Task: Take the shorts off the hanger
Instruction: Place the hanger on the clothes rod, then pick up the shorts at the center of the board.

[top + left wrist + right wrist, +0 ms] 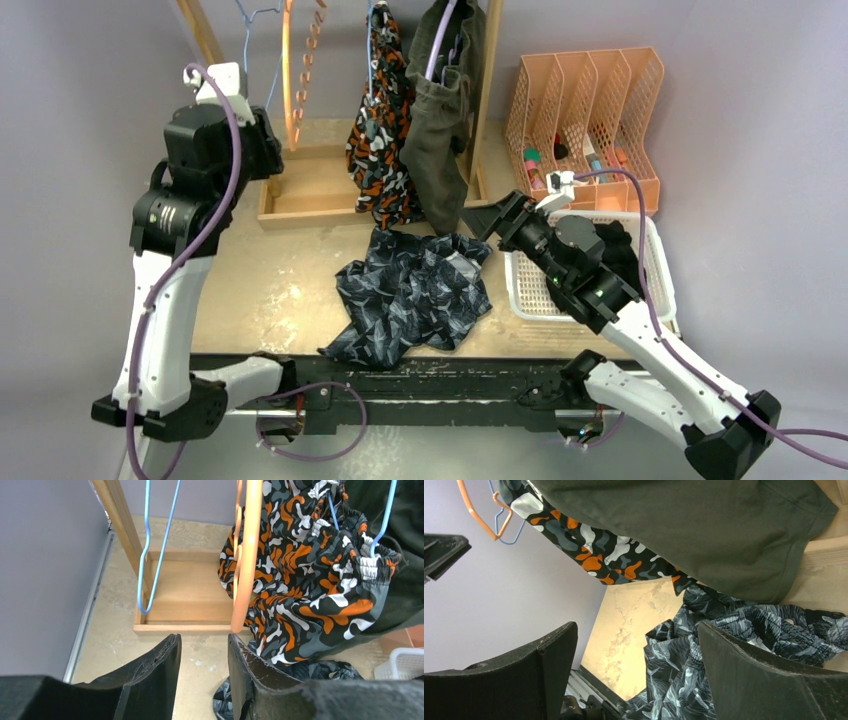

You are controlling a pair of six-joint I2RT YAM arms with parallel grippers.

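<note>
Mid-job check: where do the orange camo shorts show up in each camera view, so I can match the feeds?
Top external: the camo shorts hang at top centre, just left of the olive shorts.
Left wrist: they fill the upper right.
Right wrist: a strip across the upper left, beside the olive shorts.
Shared landmark: the navy printed shorts, lying on the table below them.

Camo shorts [380,150], far centre: orange, black, grey and white blotches
Olive shorts [435,150], just right of them: plain dull olive-green
Printed shorts [410,290], near centre: dark navy, pale grey leaf-like print
Wire hanger [145,611], far left: blue
Thick hanger [246,555]: orange
Basket [520,290], right: white lattice
File rack [585,90], far right: peach, perforated
Table [280,290]: beige, marbled
</note>
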